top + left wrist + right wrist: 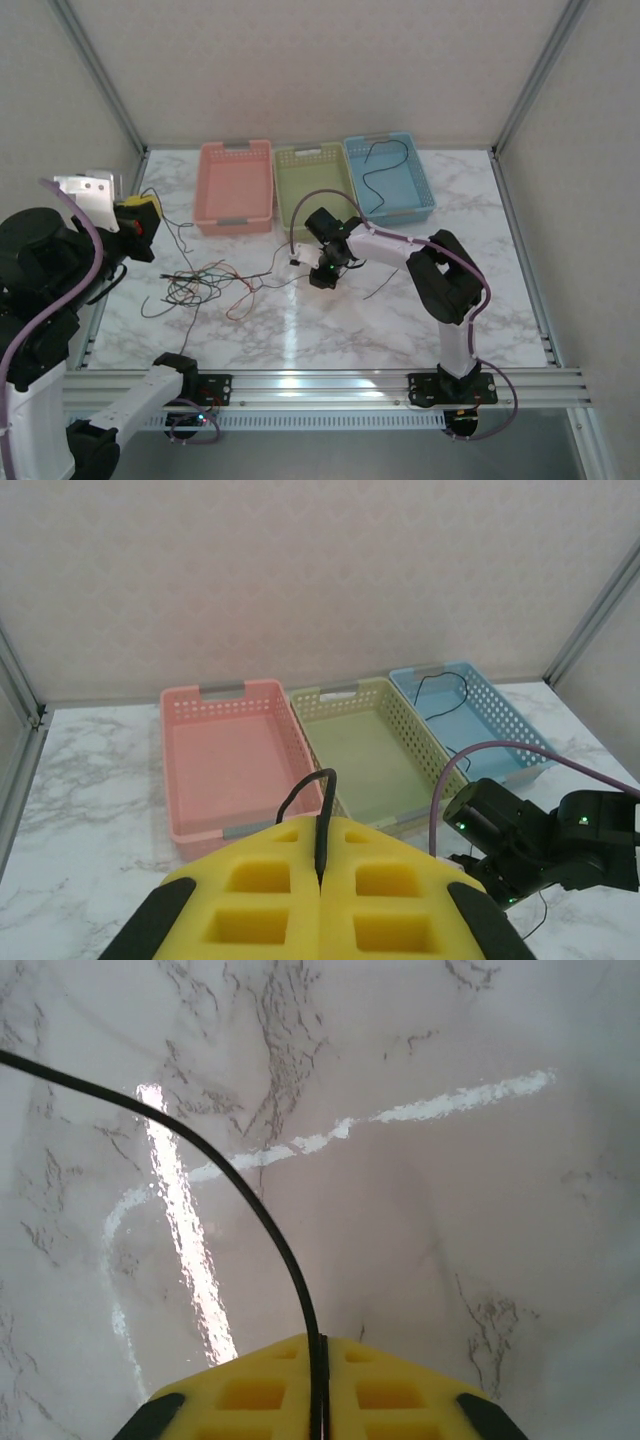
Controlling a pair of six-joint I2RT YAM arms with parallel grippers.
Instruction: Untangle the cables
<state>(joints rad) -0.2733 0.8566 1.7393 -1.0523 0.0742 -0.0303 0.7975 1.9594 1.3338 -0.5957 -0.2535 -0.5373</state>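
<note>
L jaws pinched on black cable (pixel 321 830); R jaws clamped on black wire (pixel 319 1360). Cables tangle (pixel 200 285) lies on surface (pixel 400 320), 9 o'clock of R jaws. One black strand (pixel 364 182) in blue basket (pixel 425 195).

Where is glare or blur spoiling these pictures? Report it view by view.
Right wrist: two bright glare streaks cross the marble table, and its far part looks soft, while the black cable is crisp. Top external: a pale reflection sits on the table near the front rail; shadows are faint. Left wrist: even light, no glare, baskets sharp.
</note>
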